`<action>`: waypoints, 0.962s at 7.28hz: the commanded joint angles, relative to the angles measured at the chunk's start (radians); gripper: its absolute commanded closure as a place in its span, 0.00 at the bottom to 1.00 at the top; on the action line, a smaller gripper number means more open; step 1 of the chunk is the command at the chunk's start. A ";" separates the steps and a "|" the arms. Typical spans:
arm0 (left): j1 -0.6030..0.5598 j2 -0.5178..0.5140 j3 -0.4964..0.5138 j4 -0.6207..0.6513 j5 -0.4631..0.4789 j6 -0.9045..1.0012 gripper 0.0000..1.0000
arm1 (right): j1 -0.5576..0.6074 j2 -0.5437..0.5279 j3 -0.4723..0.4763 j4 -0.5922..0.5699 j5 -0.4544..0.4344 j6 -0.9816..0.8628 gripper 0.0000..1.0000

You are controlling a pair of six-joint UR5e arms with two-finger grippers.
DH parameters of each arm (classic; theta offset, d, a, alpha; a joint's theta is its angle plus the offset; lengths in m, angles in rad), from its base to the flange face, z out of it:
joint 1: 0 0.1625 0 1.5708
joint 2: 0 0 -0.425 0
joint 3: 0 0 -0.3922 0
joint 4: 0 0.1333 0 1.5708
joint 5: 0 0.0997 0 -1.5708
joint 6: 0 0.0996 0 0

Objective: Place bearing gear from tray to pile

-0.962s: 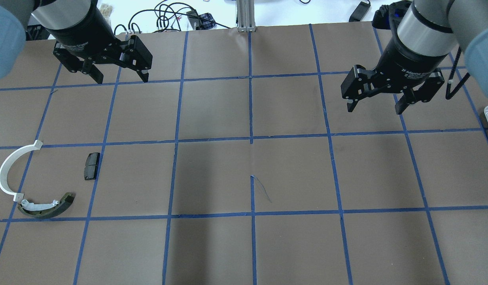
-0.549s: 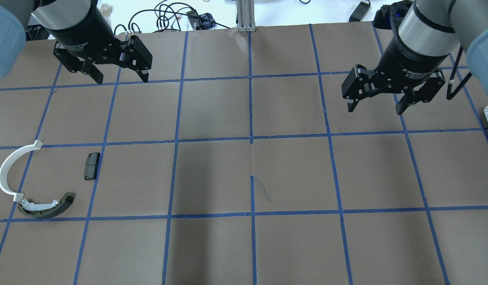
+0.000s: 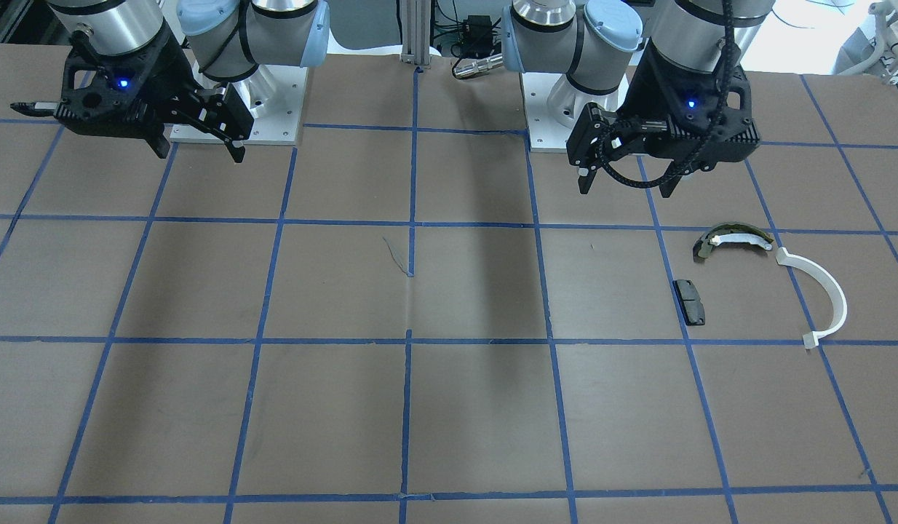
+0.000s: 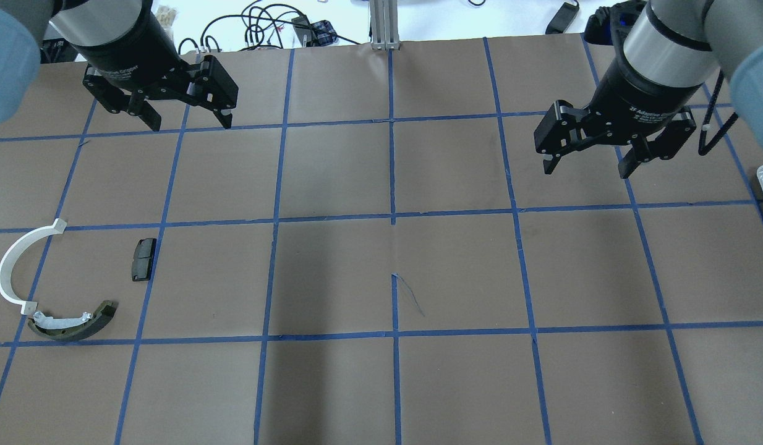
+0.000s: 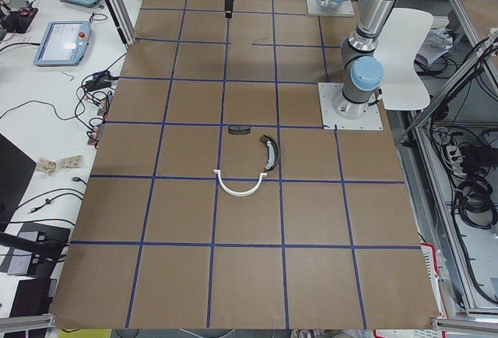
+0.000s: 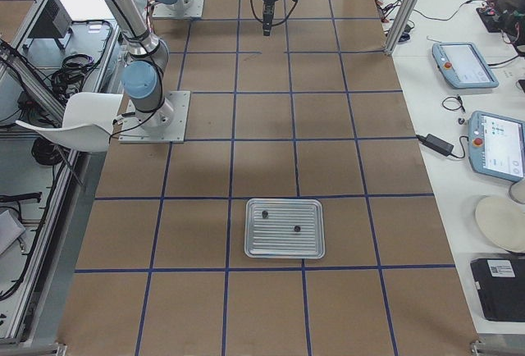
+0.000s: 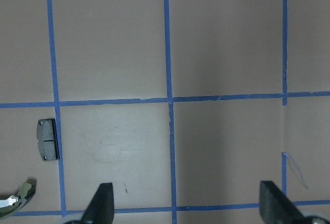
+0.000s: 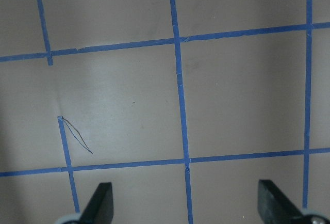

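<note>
From across the table, we see a brown paper table point(image 3: 478, 407) gridded with blue tape. The left gripper point(image 3: 624, 188) hangs above it at the view's right and the right gripper point(image 3: 200, 153) at the view's left. Both have their fingers spread wide and hold nothing.

The pile point(image 3: 789, 260) lies below the left gripper, apart from it. It is a green curved shoe point(image 3: 733, 236), a white arc point(image 3: 842, 306) just beside it, and a black pad point(image 3: 689, 301) near them.

From overhead, both grippers hang wide apart from each other, with the pile at the far left.

From the left end, the pile sits mid-table.

From the right end, a metal tray point(image 6: 285, 245) holds two small dark parts point(image 6: 264, 212). We cannot tell which is the bearing gear.

The left wrist camera shows the black pad to the left of the wide fingertips; the right wrist camera shows bare paper.
</note>
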 commanded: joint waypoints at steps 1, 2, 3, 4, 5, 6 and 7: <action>0.000 0.000 0.000 0.000 0.000 0.000 0.00 | -0.004 -0.003 -0.002 -0.002 -0.004 0.003 0.00; 0.000 0.000 0.000 0.001 -0.002 0.000 0.00 | -0.011 -0.005 -0.002 0.001 -0.015 0.002 0.00; 0.000 0.000 0.000 0.001 -0.002 0.000 0.00 | -0.052 -0.005 -0.002 0.005 -0.020 -0.001 0.00; 0.000 0.000 0.000 0.001 -0.002 0.000 0.00 | -0.115 -0.003 0.000 0.034 -0.040 -0.026 0.00; 0.000 0.000 0.000 0.001 -0.002 0.000 0.00 | -0.202 0.000 0.002 0.031 -0.043 -0.205 0.00; 0.000 0.000 0.000 0.001 -0.002 0.000 0.00 | -0.317 0.009 0.003 0.033 -0.031 -0.346 0.00; 0.000 0.000 0.000 0.001 -0.002 0.000 0.00 | -0.400 0.030 0.029 0.021 -0.023 -0.469 0.00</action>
